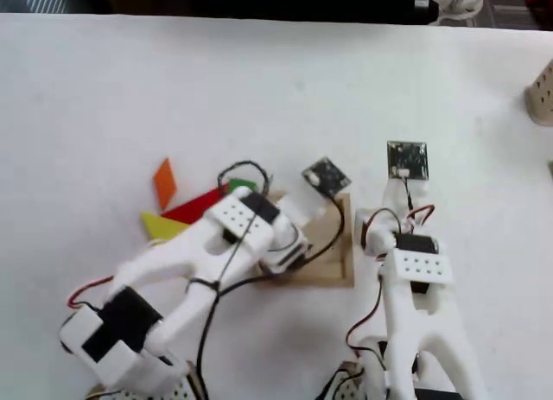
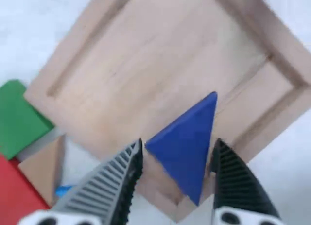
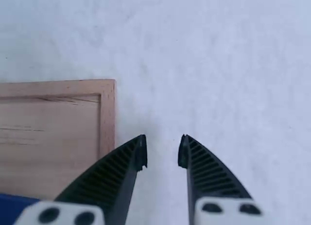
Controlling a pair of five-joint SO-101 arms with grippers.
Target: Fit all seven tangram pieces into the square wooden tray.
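1 white table [image 1: 259, 80] carries everything. 2 arms stand on its near side: the left arm [image 1: 173, 270] leans across toward the middle, and the right arm [image 1: 415, 296] stands upright just beside the tray's right edge. The square wooden tray [image 1: 348, 244] lies between them, partly hidden under the left arm's wrist; its floor [image 2: 160, 55] is bare wood.

The left gripper [image 2: 177, 152] hangs over 1 corner of the tray, its jaws clamped on the blue triangle [image 2: 189, 137]. The triangle is held tilted, with 1 tip over the tray's rim. The right gripper [image 3: 162, 149] hovers over bare table just off another corner of the tray [image 3: 107, 118], its jaws parted with nothing between them.

Left of the tray, outside it, lie the other pieces. The red triangle [image 1: 194, 207] touches the yellow piece [image 1: 162, 226] below it. The green square [image 2: 17, 118] sits against the tray's outer wall beside the red one. A plain wood-coloured triangle [image 2: 46, 169] lies next to both. The orange parallelogram [image 1: 164, 182] sits alone, a little farther back.
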